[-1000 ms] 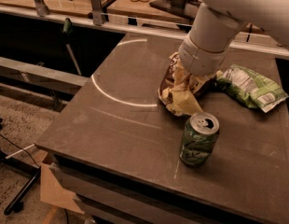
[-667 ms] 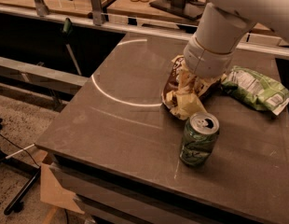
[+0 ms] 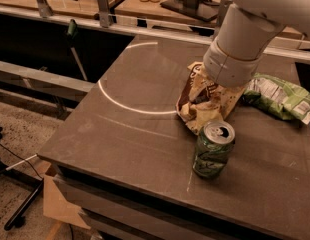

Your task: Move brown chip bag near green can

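The brown chip bag lies crumpled on the dark table, right of centre. Its near edge is just behind the green can, almost touching it. The can stands upright near the table's front edge, dented, with a silver top. My gripper is over the middle of the bag, hidden under the white wrist of my arm. The arm covers the bag's upper right part.
A green and white chip bag lies at the right of the table, behind the can and beside my arm. A white arc is marked on the tabletop. A rail with posts and shelves runs along the back.
My arm and the brown chip bag have shifted a little to the right and toward the front, closer to the green can. The can has not moved.
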`<state>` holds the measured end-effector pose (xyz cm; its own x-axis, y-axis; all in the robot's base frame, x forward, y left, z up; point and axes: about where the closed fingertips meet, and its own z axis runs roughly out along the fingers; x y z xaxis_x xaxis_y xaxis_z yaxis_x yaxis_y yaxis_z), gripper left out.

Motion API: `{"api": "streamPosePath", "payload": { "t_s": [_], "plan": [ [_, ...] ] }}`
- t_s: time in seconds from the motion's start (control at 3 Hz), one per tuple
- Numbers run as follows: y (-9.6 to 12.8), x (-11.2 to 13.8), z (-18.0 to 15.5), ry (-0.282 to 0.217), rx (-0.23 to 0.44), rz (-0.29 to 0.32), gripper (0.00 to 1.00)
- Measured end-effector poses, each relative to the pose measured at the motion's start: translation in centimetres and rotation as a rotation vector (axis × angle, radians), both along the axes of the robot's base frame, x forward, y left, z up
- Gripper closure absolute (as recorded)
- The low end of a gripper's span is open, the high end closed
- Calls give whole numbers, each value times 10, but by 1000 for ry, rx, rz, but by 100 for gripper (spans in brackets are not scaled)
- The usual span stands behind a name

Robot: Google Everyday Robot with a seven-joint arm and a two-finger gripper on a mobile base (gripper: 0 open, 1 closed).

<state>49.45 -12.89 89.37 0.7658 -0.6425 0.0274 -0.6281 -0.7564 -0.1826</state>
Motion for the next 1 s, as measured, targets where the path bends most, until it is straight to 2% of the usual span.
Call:
{"api": "streamPosePath", "payload": {
  "t_s": [0.33,0.67,1.0],
  "plan": [
    [3,0,0,-2,4,7,0],
    [5,28,15,-71,31,-15,0],
    [-11,81,53,-226,21,-71,0]
  ]
}}
